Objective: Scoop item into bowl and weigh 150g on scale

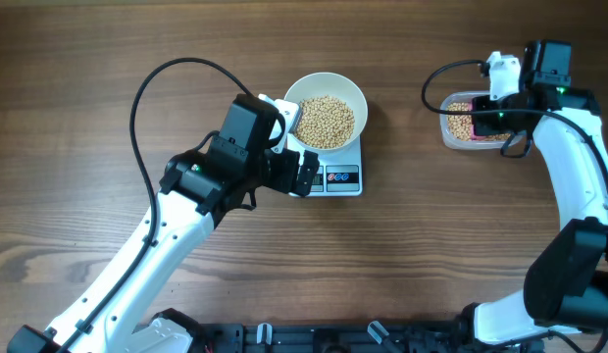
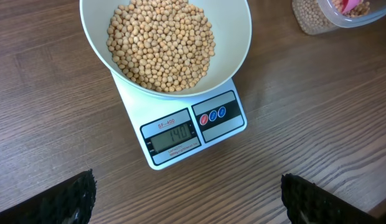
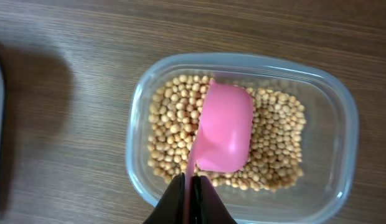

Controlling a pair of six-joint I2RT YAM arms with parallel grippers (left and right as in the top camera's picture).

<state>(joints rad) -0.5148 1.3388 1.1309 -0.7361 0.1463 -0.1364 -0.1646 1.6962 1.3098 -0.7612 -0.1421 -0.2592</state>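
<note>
"SF-400" and "140" on the scale (image 2: 192, 129)

Bowl (image 2: 235, 38) rim cropped; tub (image 2: 352, 23) mostly cropped.

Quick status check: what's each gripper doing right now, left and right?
Left gripper: open, holding nothing.
Right gripper: shut on the handle of the pink scoop, which is over the clear tub.

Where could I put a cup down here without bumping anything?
Bare wood lies between the scale and the clear tub, and nearer, between the left arm and right arm. Crowded: around the scale, where the left gripper hovers, and at the tub.
</note>
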